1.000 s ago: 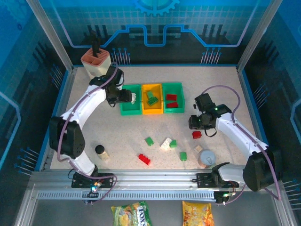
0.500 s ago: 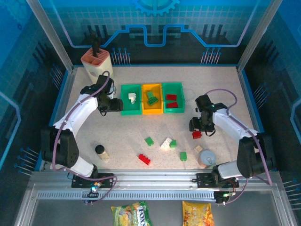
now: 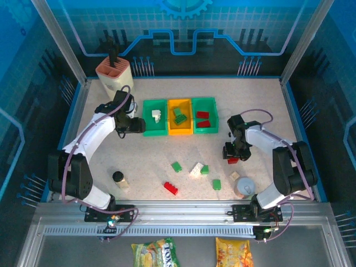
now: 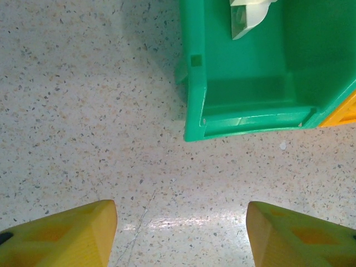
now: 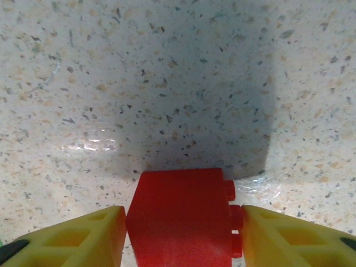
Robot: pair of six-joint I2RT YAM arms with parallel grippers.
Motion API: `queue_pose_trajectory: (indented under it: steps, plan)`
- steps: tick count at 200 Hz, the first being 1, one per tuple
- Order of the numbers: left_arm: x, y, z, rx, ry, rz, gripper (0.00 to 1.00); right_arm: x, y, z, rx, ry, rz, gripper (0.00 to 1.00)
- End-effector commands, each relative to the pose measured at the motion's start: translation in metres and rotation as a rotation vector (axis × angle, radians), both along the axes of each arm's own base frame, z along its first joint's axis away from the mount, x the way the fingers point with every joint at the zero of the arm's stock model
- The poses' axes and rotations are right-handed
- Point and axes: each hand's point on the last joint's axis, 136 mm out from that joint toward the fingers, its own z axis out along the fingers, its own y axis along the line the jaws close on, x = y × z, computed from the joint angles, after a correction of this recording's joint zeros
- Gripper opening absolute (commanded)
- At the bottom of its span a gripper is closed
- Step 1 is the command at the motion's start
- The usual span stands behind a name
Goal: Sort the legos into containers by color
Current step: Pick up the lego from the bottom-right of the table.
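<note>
The left arm (image 3: 94, 130) has drawn back to the left from the left green plastic bin (image 3: 146, 118), where a white lego brick (image 3: 157, 115) now lies. The right arm (image 3: 267, 142) has folded in over a red lego brick (image 5: 178, 200).

The left gripper (image 4: 181, 222) hangs above the speckled table (image 3: 139, 161), just beside this bin, with its yellow fingers (image 4: 67, 233) wide apart and nothing between them. The right gripper (image 5: 183, 233) is closing on the red brick, which rests on the table, right of the bins.

The yellow-orange plastic bin (image 3: 180, 132) in the middle holds green bricks (image 3: 178, 115). The right green plastic bin (image 3: 204, 131) holds red bricks (image 3: 203, 119).
</note>
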Motion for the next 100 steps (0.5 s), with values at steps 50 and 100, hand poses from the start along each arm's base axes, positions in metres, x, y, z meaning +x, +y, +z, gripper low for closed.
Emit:
queue_pose_trajectory:
  steps: [50, 100]
  plan:
    - [-0.003, -0.002, -0.002, -0.028, 0.011, -0.018, 0.64, -0.010, 0.007, -0.009, -0.009, 0.059, -0.005, 0.49]
    - [-0.009, 0.000, 0.006, -0.029, 0.022, 0.002, 0.65, -0.003, 0.017, 0.007, -0.011, 0.028, 0.011, 0.43]
